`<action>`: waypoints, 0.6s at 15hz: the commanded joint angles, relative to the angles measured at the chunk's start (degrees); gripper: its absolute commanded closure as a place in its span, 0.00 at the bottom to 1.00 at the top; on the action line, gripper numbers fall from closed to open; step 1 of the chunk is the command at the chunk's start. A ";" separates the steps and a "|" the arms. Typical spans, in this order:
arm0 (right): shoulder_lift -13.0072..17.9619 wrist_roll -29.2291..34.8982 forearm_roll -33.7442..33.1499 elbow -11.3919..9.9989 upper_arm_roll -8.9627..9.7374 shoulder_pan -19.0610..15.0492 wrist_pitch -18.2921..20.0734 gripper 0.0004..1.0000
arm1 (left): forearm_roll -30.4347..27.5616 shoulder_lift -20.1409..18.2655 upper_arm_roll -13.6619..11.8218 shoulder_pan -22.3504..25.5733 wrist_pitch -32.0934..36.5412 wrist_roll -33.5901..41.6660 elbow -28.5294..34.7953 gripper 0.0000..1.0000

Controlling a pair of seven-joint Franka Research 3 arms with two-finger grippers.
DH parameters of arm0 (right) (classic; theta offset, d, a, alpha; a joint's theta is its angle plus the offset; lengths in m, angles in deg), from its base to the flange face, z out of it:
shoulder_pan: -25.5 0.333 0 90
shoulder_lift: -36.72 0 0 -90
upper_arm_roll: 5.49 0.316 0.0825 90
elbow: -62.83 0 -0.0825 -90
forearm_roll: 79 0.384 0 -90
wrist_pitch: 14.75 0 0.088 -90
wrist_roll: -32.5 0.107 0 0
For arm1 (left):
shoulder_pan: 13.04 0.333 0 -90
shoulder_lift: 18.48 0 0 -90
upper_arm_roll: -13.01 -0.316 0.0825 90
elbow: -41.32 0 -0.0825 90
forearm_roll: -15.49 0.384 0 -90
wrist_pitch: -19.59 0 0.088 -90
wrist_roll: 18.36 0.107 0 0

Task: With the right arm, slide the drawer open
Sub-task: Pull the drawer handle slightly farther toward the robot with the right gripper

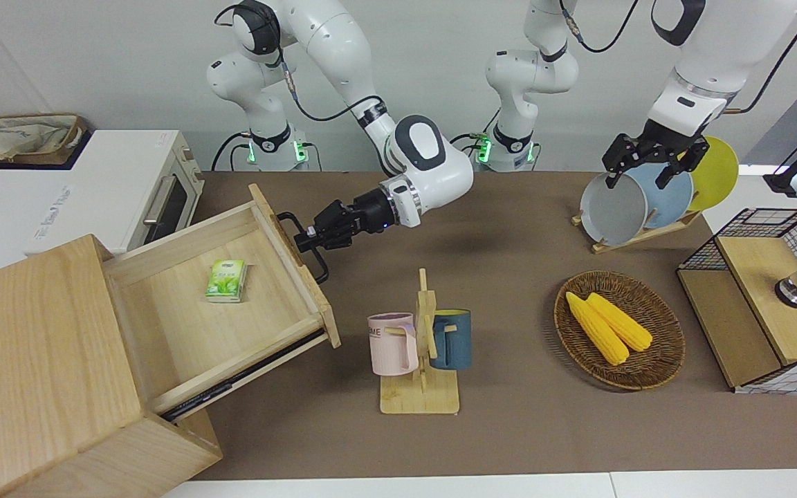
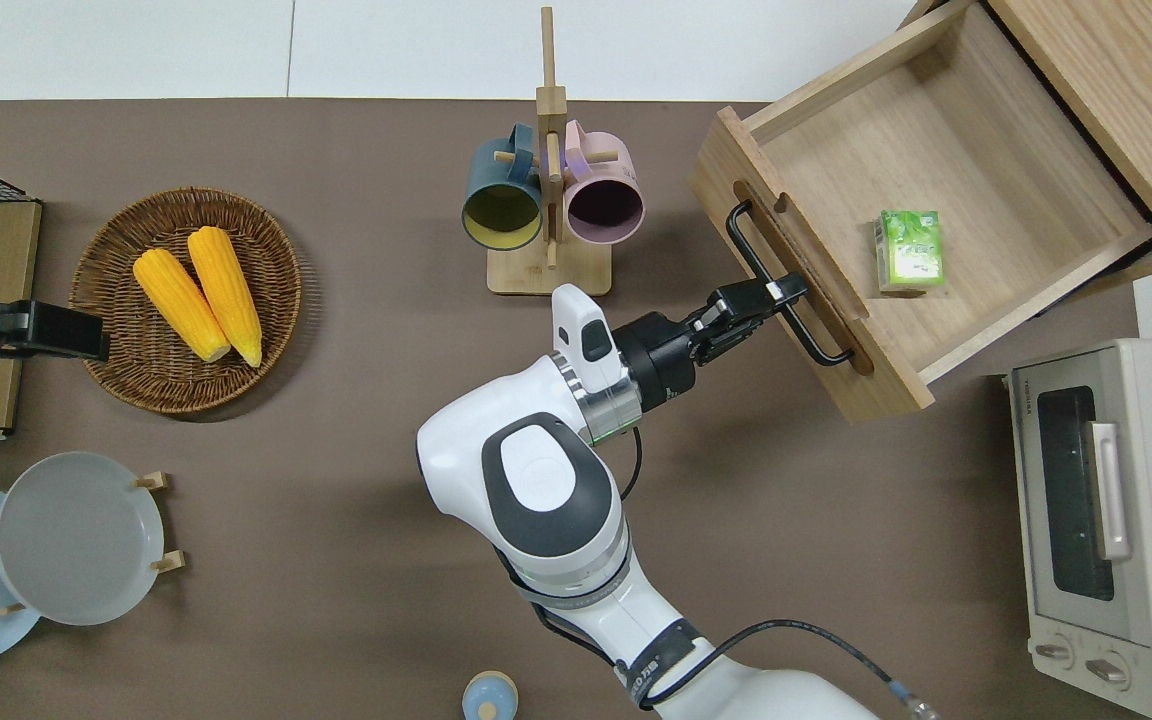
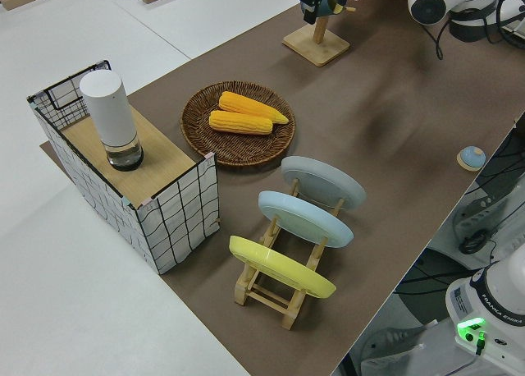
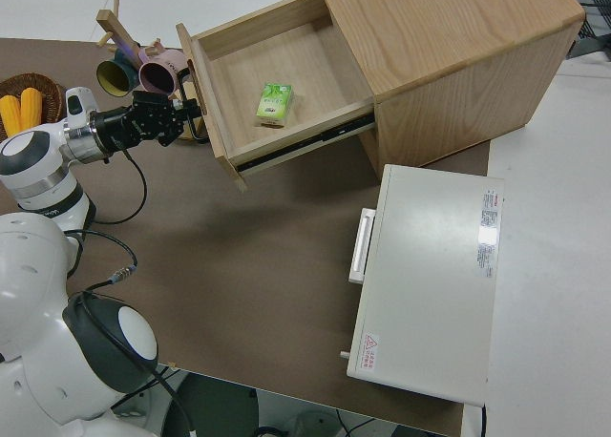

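The drawer (image 2: pixel 921 200) is seen pulled well out of the wooden cabinet (image 1: pixel 32 360) at the right arm's end of the table (image 2: pixel 336 420), and a small green packet (image 2: pixel 908 250) lies inside it. Its black bar handle (image 2: pixel 781 285) is pinched between the pressed-together fingers of the right gripper (image 2: pixel 774 296). The white oven (image 2: pixel 1106 520) is placed nearer to the robots than the drawer. The left arm is parked; its gripper (image 1: pixel 651 155) is spread wide.

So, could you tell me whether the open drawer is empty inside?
No, the drawer holds a small green packet lying on its wooden floor, as the overhead view shows plainly.
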 commanded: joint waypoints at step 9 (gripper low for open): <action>0.27 -0.46 -1.30 3.20 -0.16 2.59 2.10 0.02 | 0.78 0.69 -0.95 -0.99 -0.06 0.44 -1.12 0.00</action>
